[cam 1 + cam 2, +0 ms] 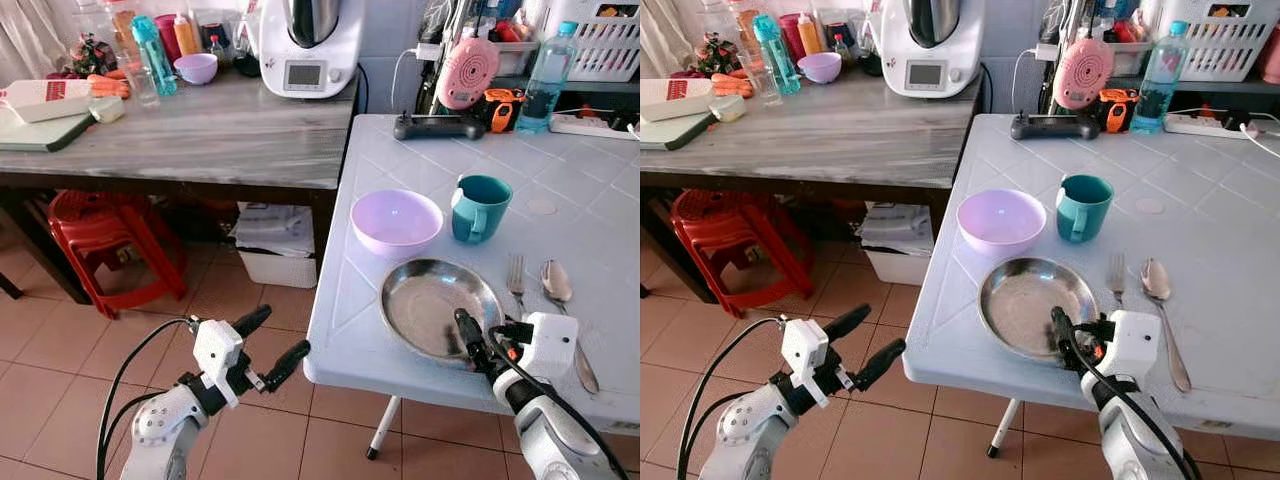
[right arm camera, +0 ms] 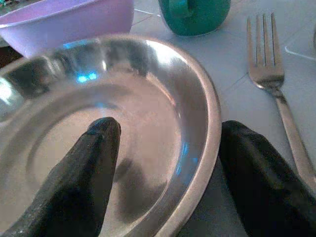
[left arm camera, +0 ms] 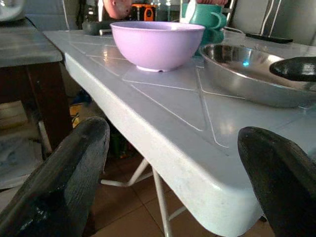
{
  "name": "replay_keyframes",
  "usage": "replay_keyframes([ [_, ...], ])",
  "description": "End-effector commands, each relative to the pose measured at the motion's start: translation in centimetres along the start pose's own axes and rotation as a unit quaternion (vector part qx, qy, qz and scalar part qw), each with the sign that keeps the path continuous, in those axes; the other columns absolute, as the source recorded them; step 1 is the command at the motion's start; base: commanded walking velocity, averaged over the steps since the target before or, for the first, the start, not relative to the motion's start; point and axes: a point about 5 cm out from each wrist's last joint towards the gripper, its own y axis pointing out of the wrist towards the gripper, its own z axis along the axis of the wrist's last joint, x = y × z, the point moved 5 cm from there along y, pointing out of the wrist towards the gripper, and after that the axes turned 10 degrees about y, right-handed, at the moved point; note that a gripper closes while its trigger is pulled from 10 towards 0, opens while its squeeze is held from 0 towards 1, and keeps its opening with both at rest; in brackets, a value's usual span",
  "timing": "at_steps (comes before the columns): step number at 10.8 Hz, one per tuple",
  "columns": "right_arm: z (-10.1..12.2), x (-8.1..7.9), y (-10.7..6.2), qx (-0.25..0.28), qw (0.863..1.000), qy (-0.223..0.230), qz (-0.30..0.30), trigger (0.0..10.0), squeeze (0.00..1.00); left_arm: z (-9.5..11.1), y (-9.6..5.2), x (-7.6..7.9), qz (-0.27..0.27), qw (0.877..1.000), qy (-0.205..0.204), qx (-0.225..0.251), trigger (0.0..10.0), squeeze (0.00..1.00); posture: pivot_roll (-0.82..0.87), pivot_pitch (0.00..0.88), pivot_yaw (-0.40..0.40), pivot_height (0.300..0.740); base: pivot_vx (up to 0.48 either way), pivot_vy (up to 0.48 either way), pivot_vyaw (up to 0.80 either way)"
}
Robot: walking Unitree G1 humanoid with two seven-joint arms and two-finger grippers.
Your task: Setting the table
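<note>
A: At the near edge of the white table (image 1: 420, 150), what's the right gripper (image 2: 163, 177) doing?

B: Its fingers are spread across the rim of the steel plate (image 1: 440, 305), one finger over the inside, the other outside on the table. They straddle the rim without closing on it.

A: And the left gripper (image 1: 268, 345)?

B: Held off the table's corner over the tiled floor (image 1: 90, 340), fingers spread, holding nothing.

A: What lies beside the plate?

B: A fork (image 1: 516, 283) just to its right, then a spoon (image 1: 560, 300). Behind the plate sit a lilac bowl (image 1: 396, 222) and a teal mug (image 1: 477, 207), side by side.

A: Farther back?

B: A black controller (image 1: 438, 126) and a water bottle (image 1: 548, 80) at the table's far end. To the left, a wooden counter (image 1: 190, 130) carries a kitchen machine (image 1: 310, 45) and another small lilac bowl (image 1: 195, 68), with a red stool (image 1: 105, 240) underneath.
</note>
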Motion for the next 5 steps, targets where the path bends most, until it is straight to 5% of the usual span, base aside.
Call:
replay_keyframes([
  [1, -0.4, 0.4, 0.0, -0.01, 1.0, 0.007, -0.006, 0.0, 0.0, 0.8, 0.3, 0.0, -0.009, 1.0, 0.012, 0.01, 10.0, 0.0, -0.01, 0.012, 0.067, 0.74, 0.0, 0.0, 0.0],
  [5, -0.4, 0.0, 0.3, -0.01, 0.998, 0.059, -0.007, 0.7, 0.0, 2.8, 1.5, 1.0, -0.052, 0.997, 0.03, 0.038, 10.0, 0.0, -0.01, 0.015, 0.07, 0.74, 0.0, 0.0, 0.0],
])
